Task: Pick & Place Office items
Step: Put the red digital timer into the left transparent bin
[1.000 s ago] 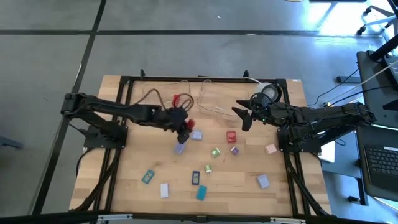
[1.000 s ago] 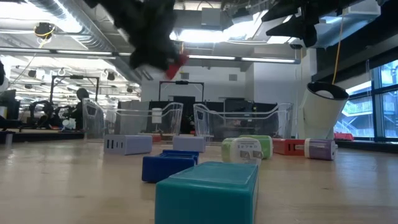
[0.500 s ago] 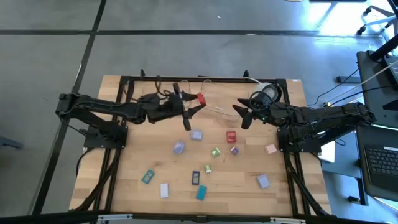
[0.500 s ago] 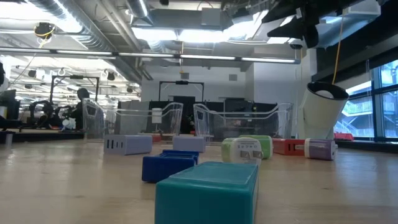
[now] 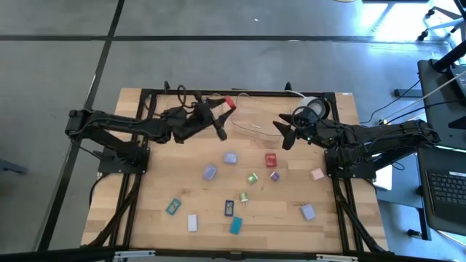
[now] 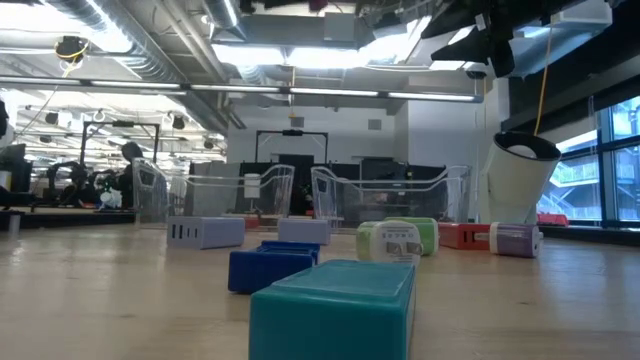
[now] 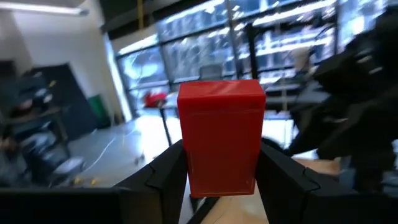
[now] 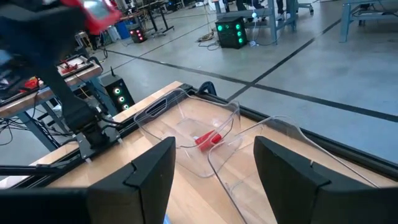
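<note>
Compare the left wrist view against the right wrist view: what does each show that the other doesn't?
Left wrist only: a close look at the red rectangular block clamped between the left gripper and its dark fingers.

Right wrist only: two clear plastic trays on the wooden table, one holding a small red piece; the right gripper open and empty.

Both: the opposite arm farther off, and the room beyond the table.

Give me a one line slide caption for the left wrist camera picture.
Left gripper holds a red block upright between its fingers, lifted off the table with the room blurred behind it.
</note>
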